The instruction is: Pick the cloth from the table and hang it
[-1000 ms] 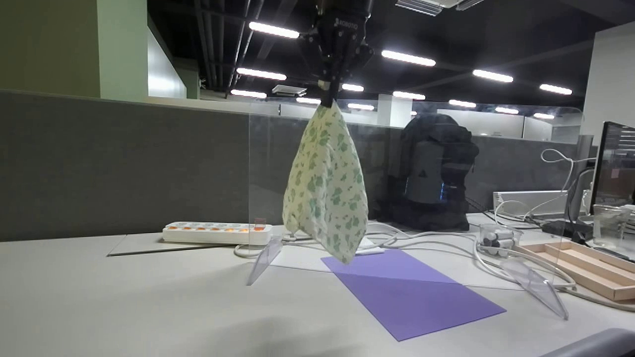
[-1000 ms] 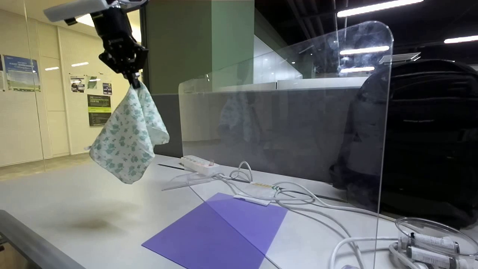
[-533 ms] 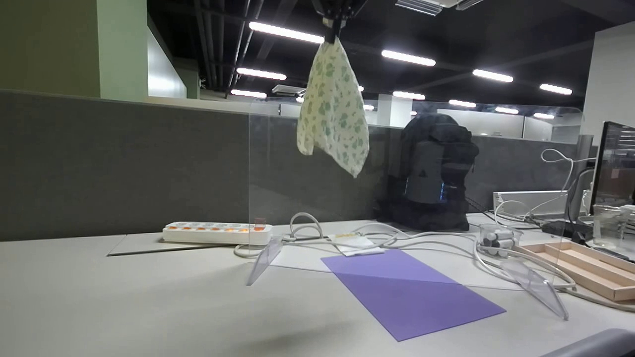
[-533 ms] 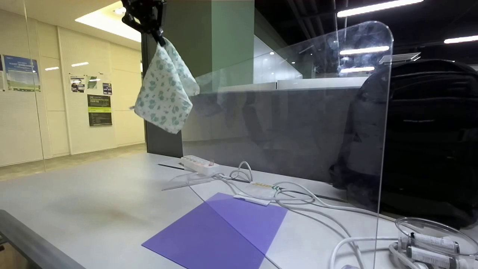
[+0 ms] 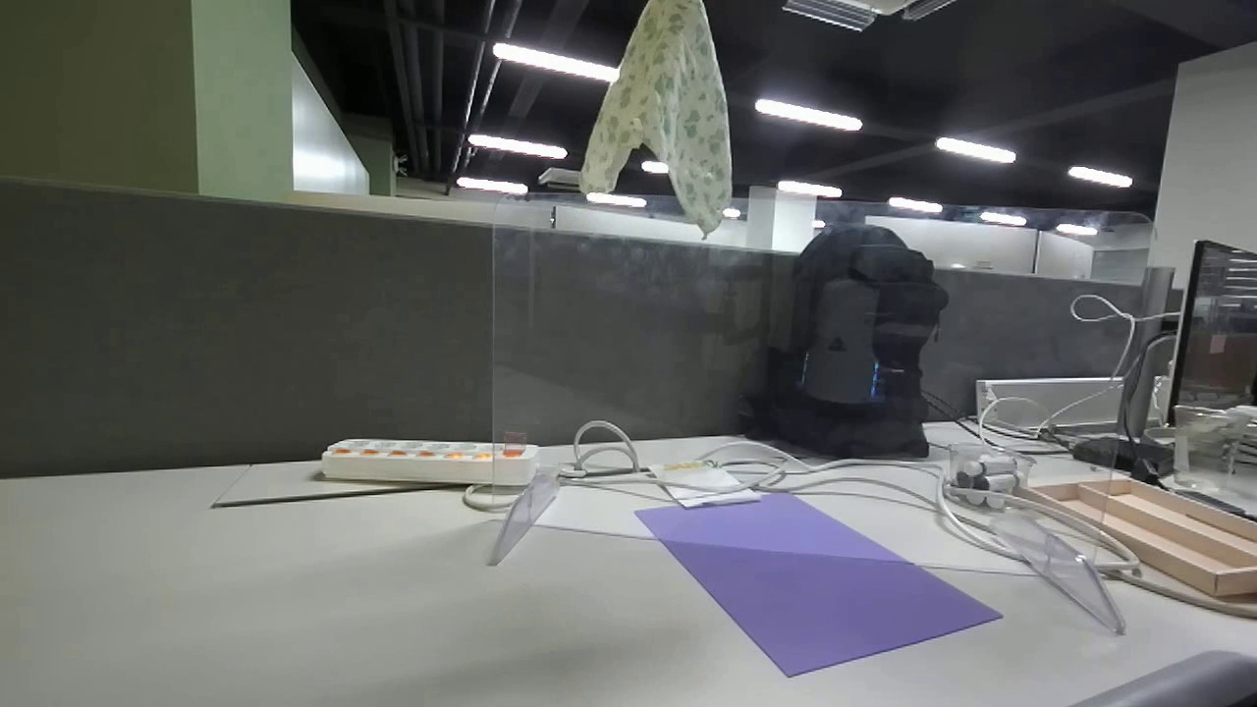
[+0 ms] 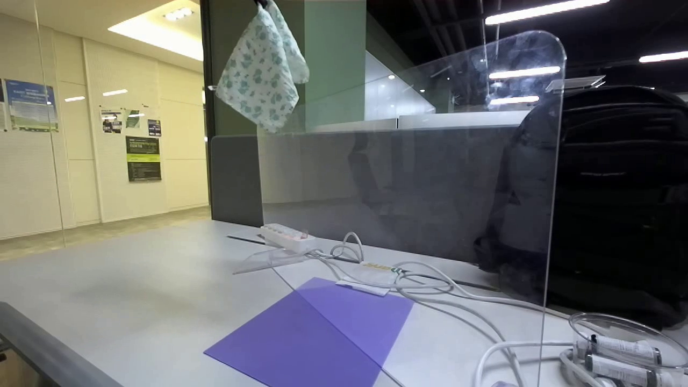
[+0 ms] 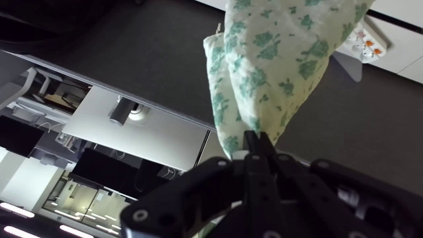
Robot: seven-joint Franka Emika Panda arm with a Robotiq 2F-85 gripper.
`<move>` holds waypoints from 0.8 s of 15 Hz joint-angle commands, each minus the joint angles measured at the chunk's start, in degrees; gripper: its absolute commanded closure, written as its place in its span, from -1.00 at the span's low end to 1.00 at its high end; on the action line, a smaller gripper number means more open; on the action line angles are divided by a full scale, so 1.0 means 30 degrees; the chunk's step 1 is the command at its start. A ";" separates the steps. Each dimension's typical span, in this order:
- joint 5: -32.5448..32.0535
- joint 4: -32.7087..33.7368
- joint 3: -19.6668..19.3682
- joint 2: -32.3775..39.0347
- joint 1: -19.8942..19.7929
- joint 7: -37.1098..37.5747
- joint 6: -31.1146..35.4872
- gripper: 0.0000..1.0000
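Soft cream cloth, green floral print, hanging in pointed folds, top of both exterior views, black gripper, jaws clenched on the gathered peak, smooth pale table below

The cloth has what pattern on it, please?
Green floral print on the pale cream cloth, clearest in the wrist view.

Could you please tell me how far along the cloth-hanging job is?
Done: the cloth is off the table, in mid-air in both exterior views. In hand: the gripper is shut on it in the wrist view. Left: hanging it, perhaps over the clear panel; only the gripper visibly holds it now.
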 commanded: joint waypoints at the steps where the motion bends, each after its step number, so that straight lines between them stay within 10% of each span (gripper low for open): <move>1: -0.0235 0.0200 -0.0286 0.0159 0.0097 0.0139 -0.0009 0.97; 12: 0.1434 -0.0308 -0.1671 0.0863 0.0814 -0.0627 -0.1123 0.99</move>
